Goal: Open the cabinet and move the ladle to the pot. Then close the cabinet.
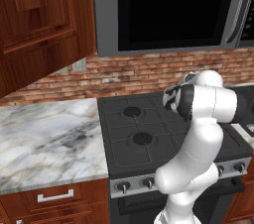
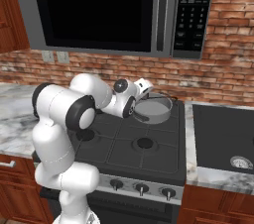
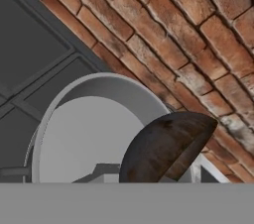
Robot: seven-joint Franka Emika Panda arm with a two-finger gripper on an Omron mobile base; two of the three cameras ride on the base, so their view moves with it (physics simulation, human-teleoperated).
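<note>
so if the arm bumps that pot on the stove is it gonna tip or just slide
Probably slide rather than tip: the pot looks wide and low-walled on the stove grate. Its smooth grey metal may skid easily. It looks empty, so likely light.

One pot (image 2: 155, 109) stands on one stove (image 2: 149, 156), with one ladle (image 3: 168, 146) over it. One robot arm (image 2: 62, 134) carries one gripper (image 2: 145, 89). Four burners lie on the stovetop, and five control knobs (image 2: 141, 188) line its front across the two base views. One microwave (image 2: 109, 10) hangs above. Two wall outlets (image 2: 54, 57) sit on the brick wall (image 2: 223, 69). One drawer pull (image 1: 55, 196) shows below one marble counter (image 1: 44, 143). One upper cabinet (image 1: 39, 20) hangs at left.
</note>
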